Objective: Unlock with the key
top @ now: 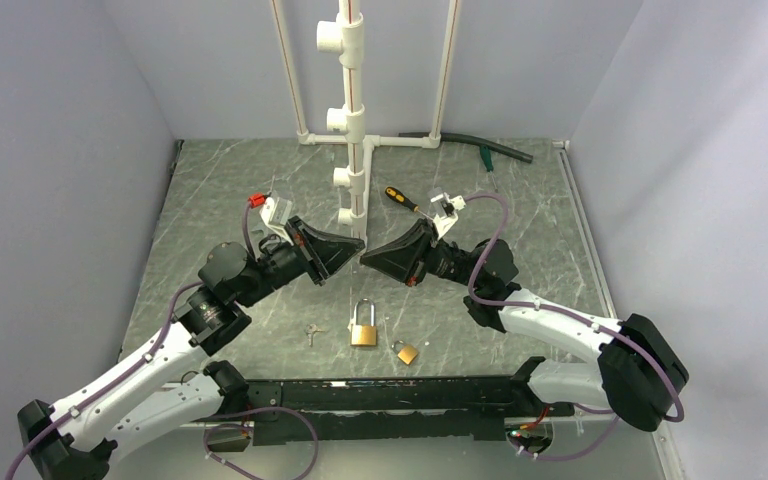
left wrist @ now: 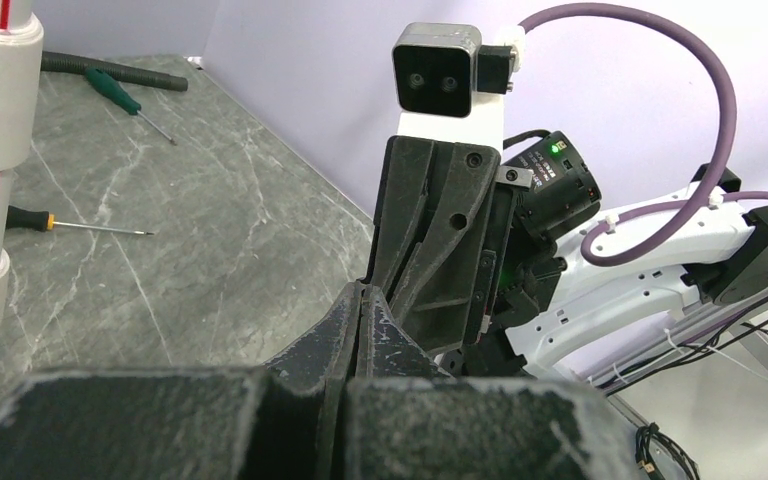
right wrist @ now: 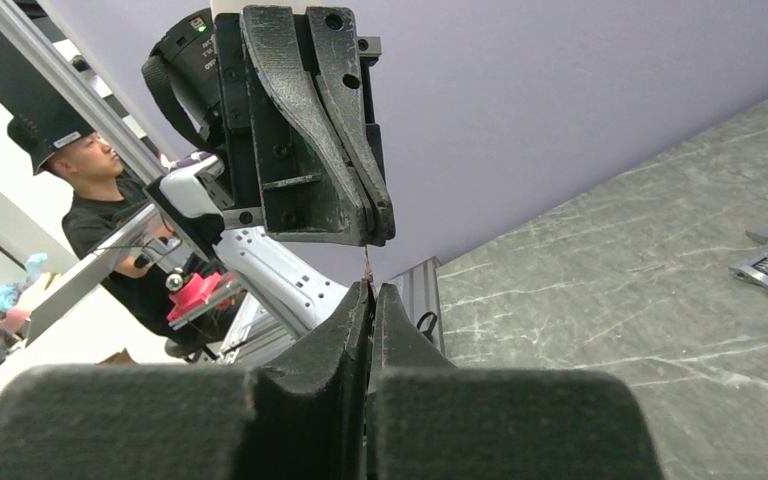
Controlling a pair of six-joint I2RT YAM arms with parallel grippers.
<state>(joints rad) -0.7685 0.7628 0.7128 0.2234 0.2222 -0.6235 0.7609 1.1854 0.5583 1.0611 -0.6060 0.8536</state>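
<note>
The right gripper (right wrist: 370, 295) pinches its jaws nearly together on a thin metal sliver, apparently the key (right wrist: 367, 268) seen edge-on, held in the air. The left gripper (right wrist: 380, 232), tip to tip with it, is clamped tight on the same sliver. The handover will go best if the right's pinch is firm before the left releases, leaving the blade exposed for the larger brass padlock (top: 363, 326) below.
</note>
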